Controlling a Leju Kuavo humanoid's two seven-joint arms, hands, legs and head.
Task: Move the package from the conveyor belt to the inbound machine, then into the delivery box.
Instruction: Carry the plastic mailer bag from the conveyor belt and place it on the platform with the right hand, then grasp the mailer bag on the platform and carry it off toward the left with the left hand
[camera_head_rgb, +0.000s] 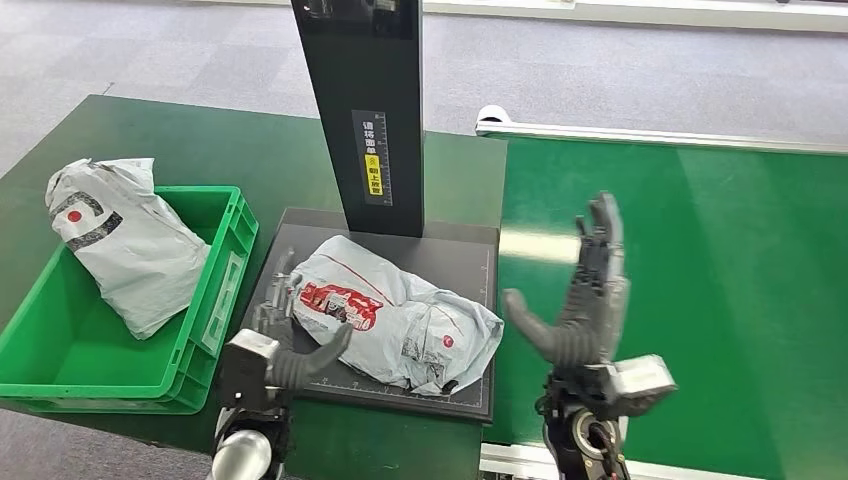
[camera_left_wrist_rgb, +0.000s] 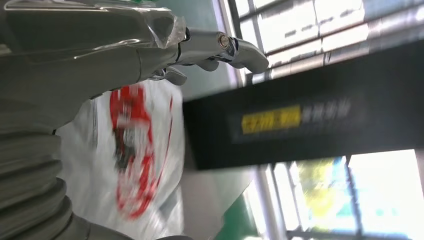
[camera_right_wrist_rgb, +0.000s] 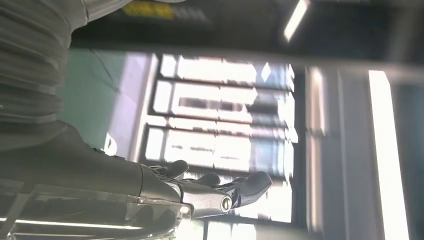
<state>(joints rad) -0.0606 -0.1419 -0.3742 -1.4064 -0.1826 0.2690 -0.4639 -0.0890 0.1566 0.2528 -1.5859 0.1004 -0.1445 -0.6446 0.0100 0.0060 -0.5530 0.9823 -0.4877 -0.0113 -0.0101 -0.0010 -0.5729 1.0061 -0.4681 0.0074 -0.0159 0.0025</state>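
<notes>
Package (camera_head_rgb: 395, 325), crinkled grey plastic, lies on flat black machine plate (camera_head_rgb: 465, 265)

The crumpled grey plastic mailer package with red printing (camera_head_rgb: 395, 322) lies flat on the black scanning plate of the inbound machine (camera_head_rgb: 465, 262). The green plastic delivery box (camera_head_rgb: 210, 292) sits at 9 o'clock; the green conveyor belt (camera_head_rgb: 700, 280) at 3 o'clock.

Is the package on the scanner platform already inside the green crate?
No. The package lies on the black platform beside the green crate, which holds another bag.
</notes>
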